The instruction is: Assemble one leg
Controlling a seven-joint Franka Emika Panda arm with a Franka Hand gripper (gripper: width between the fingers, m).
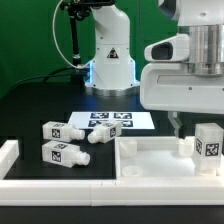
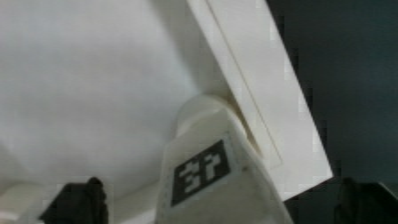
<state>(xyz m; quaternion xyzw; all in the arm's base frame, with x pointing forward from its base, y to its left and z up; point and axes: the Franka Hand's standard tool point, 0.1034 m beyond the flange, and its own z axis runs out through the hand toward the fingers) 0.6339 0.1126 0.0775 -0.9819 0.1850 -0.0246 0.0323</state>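
A white leg (image 1: 208,145) with a black-and-white tag stands upright at the right end of the large white tray-like panel (image 1: 150,165). My gripper (image 1: 200,125) hangs just above it, and one dark finger (image 1: 176,124) shows to the leg's left. In the wrist view the same leg (image 2: 214,165) rises between my two dark fingers (image 2: 80,203), which stand wide apart with a gap beside the leg; my gripper (image 2: 217,208) is open around it. Three more legs lie on the black table at the exterior view's left: one (image 1: 62,130), one (image 1: 60,153), one (image 1: 101,133).
The marker board (image 1: 112,120) lies flat behind the lying legs. The robot base (image 1: 110,50) stands at the back. A low white wall (image 1: 10,158) runs along the left and front of the table. The panel's raised edge (image 2: 249,90) runs beside the leg in the wrist view.
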